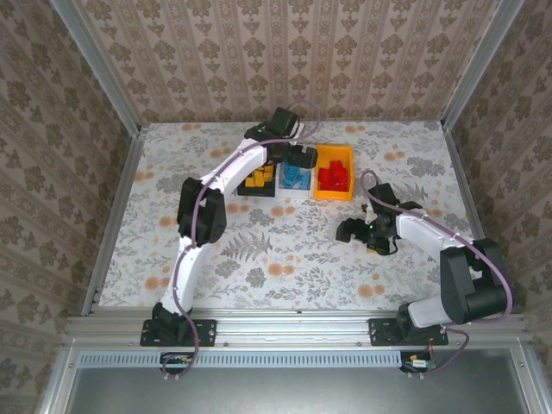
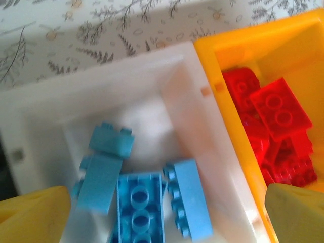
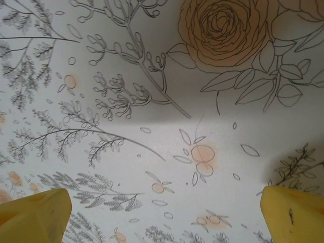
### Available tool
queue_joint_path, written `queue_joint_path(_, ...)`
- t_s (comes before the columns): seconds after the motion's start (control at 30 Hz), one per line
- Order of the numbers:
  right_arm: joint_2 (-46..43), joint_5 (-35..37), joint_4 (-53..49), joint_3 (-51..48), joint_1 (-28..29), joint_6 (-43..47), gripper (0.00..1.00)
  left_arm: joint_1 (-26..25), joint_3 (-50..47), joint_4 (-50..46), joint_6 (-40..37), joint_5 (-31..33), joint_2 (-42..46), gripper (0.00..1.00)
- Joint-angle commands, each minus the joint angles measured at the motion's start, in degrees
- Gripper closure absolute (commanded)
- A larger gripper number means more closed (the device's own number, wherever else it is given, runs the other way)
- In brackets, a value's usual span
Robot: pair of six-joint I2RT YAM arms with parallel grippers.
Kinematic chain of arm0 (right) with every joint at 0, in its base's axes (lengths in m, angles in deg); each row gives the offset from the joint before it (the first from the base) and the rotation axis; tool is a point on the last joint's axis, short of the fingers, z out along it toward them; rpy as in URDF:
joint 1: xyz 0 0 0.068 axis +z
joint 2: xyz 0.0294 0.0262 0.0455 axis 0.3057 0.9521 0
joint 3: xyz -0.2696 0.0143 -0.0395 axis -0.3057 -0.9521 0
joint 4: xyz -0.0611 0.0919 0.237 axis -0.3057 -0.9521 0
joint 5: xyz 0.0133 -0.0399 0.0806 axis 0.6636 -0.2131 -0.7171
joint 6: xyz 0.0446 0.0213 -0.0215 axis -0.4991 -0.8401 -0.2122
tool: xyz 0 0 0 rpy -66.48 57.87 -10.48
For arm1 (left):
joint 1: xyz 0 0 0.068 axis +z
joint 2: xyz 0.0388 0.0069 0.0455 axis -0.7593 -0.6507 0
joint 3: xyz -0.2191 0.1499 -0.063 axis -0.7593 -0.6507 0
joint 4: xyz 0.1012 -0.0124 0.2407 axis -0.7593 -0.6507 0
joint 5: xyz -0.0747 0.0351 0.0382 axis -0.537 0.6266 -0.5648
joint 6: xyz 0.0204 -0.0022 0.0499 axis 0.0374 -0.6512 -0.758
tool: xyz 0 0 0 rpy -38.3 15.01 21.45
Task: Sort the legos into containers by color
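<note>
Right arm [image 1: 414, 228]: lay low on the surface [image 1: 259, 250], nearest the bases; right jaws released, nothing between them, floral cloth beneath. Risk judged slight: a careless sweep forward could strike the orange bin [image 1: 333, 197] beyond it. Black bin [image 1: 259, 195]: held yellow bricks [image 1: 256, 179]; the left arm [image 1: 224, 172] arched close above it, so a low withdrawal could clip its rim and scatter the contents. White bin [image 2: 187, 101]: middle of the row, side wall against the orange bin; held blue bricks [image 2: 139, 197], loosely heaped, one tilted on another. Left jaws: poised over this bin, spread wide, grasping nothing, pads [image 2: 30, 212] either side of the heap. Risks judged here: a descent off-centre could land a pad on the shared wall and shove or tip both bins; a clench could lift a brick already sorted. Orange bin, farther right: held red bricks [image 2: 276, 111], piled against its wall; a jolt could spill them.
</note>
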Motion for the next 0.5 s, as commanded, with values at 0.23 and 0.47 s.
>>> queue_joint_path(0.23, -9.53, 3.27, -6.37, 6.37, -0.15, -2.54, 0.0, 1.25, -31.18, 11.12, -2.36, -0.14, 33.47, 0.0)
queue_joint_path(0.47, -15.73, 10.83, 1.23, 10.55, -0.23, 3.83, 0.0, 5.66, -53.44, 21.1, -3.11, 0.11, 55.03, 0.0)
